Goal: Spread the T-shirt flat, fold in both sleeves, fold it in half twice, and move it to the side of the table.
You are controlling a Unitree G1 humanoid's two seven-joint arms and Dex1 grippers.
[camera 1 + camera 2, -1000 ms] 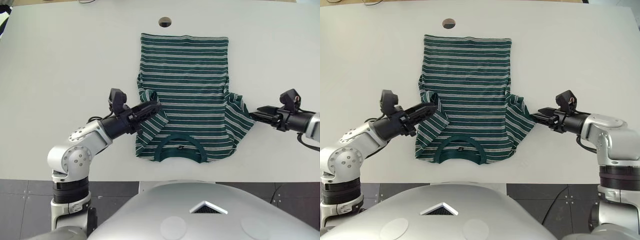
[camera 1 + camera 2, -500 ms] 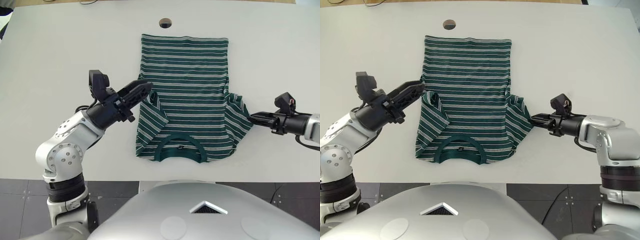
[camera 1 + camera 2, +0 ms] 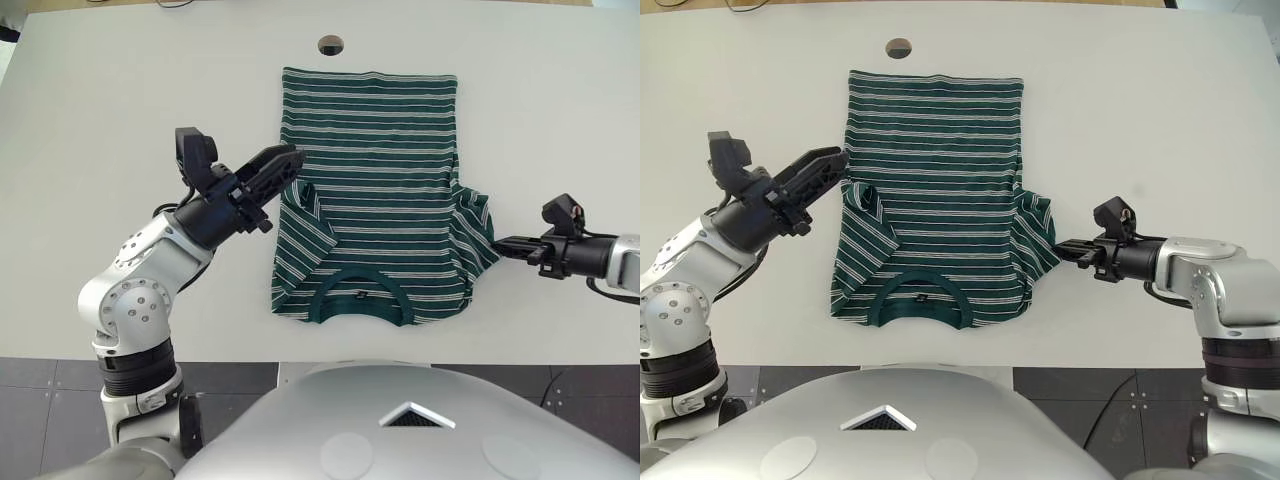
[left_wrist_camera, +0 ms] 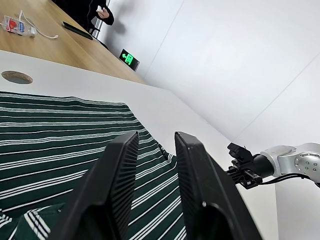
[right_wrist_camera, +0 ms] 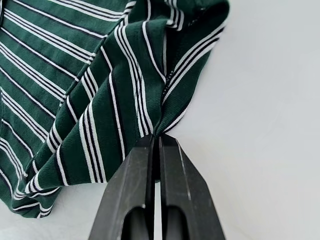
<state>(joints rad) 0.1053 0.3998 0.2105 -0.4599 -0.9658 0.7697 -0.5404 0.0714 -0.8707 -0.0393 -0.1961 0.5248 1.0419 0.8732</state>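
We see the green striped T-shirt (image 3: 370,170) lying on the white table (image 3: 120,90), mostly flat. Its collar (image 3: 360,295) is at the near edge, closest to the robot. The right sleeve (image 3: 478,225) is bunched and partly turned in over the body. The right gripper (image 3: 497,243) sits low at that sleeve's outer edge, its 2 fingers pressed together with the fabric fold pinched at their tips. On the other side, the left sleeve (image 3: 305,220) lies folded inward on the shirt, a bit rumpled. A little farther out, the left gripper (image 3: 292,165) is above the shirt's left side edge. Its 2 fingers are parted, with a clear gap and nothing between them. We can't tell if it touches the cloth. The hem is the farthest part, straight across. Just past the hem's left corner there is 1 round cable hole (image 3: 330,44) in the tabletop.
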